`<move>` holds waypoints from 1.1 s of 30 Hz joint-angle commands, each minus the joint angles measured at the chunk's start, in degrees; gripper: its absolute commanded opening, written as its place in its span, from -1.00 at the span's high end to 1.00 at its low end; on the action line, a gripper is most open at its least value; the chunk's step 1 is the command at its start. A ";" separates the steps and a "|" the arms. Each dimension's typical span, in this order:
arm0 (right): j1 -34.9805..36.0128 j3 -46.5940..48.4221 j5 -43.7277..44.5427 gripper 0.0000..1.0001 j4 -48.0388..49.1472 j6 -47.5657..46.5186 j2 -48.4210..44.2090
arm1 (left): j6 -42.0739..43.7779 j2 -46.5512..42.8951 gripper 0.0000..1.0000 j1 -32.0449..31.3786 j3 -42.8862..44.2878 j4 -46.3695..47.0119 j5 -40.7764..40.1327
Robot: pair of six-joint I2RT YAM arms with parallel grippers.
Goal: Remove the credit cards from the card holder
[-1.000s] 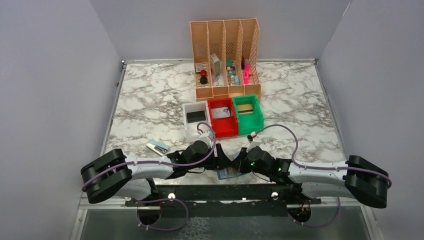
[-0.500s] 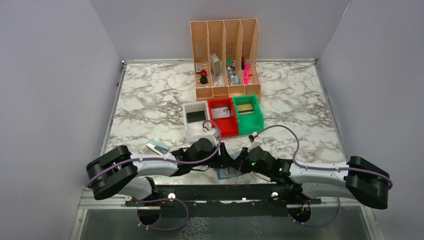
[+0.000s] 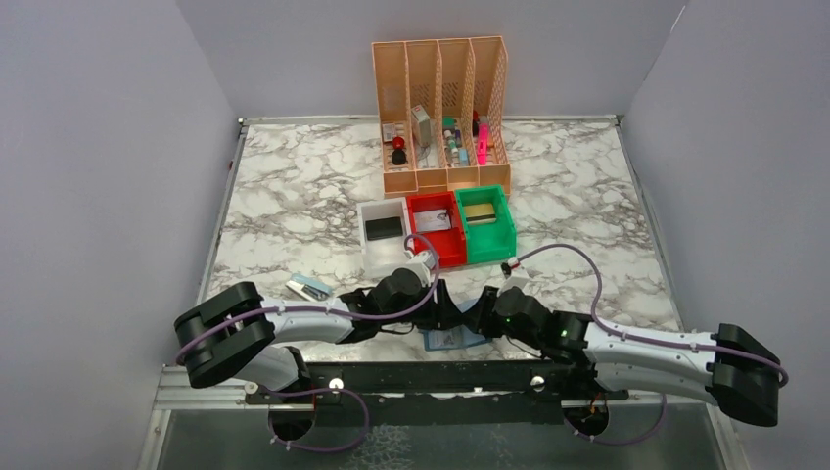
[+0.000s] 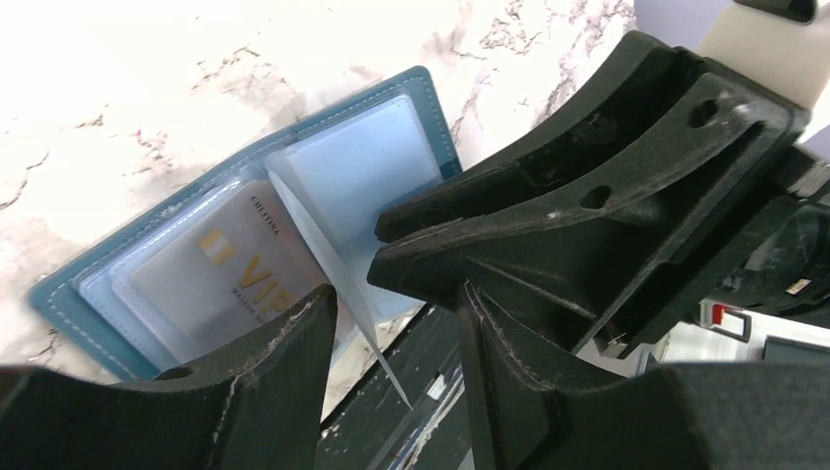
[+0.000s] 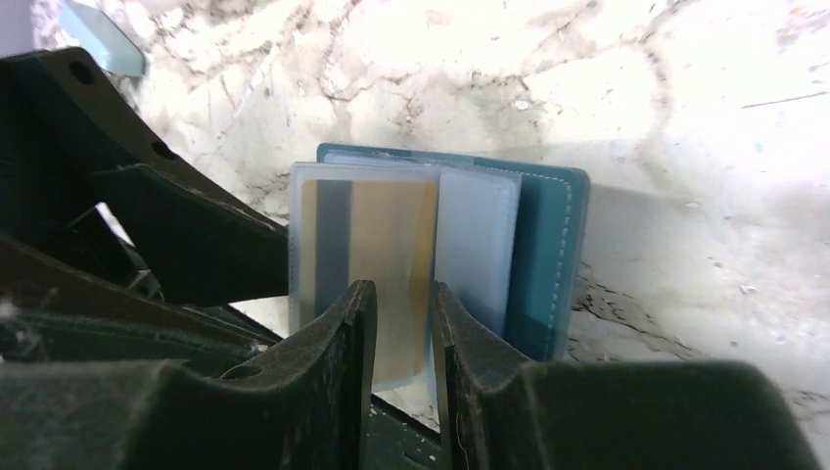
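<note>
The teal card holder (image 3: 452,340) lies open at the table's near edge, between my two grippers. In the left wrist view one clear pocket holds a silvery card (image 4: 230,274) with gold "VIP" lettering. A clear pocket leaf (image 4: 338,269) stands up between the fingers of my open left gripper (image 4: 396,333), touching neither. In the right wrist view that leaf holds a gold card (image 5: 377,240) with a dark stripe. My right gripper (image 5: 401,323) is open, with the leaf's lower edge in the gap between its fingers. The teal cover (image 5: 553,255) shows to the right.
White (image 3: 364,240), red (image 3: 460,250) and green (image 3: 505,235) bins stand just beyond the grippers, with the peach mesh organizer (image 3: 440,108) behind them. A small light-blue object and a white one lie on the marble to the left. The black table-edge rail (image 3: 431,377) runs just below the wallet.
My right gripper has opened from shut, and its arm has stretched out to the right. My left gripper has narrowed a little and edged right toward the wallet.
</note>
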 commanded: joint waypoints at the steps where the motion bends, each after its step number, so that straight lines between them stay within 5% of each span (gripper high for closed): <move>1: -0.16 2.43 5.94 0.35 -10.26 0.38 -6.43 | 0.99 0.61 -0.02 -0.65 2.20 2.23 1.55; 13: -0.16 6.44 17.40 0.35 -33.16 6.85 -22.60 | 2.93 9.67 0.20 -2.72 7.96 2.94 4.91; 18: -0.16 5.67 16.11 0.36 -32.97 5.92 -25.99 | 3.38 10.26 0.42 -3.46 8.83 3.06 2.91; 24: -0.16 5.69 8.35 0.41 -25.72 -1.21 -25.00 | 4.95 1.68 0.34 -3.34 4.96 -0.05 -3.46; 33: -0.16 8.50 0.45 0.54 -18.29 -6.51 -11.84 | 5.52 -2.59 0.31 -3.37 5.17 -12.60 -10.69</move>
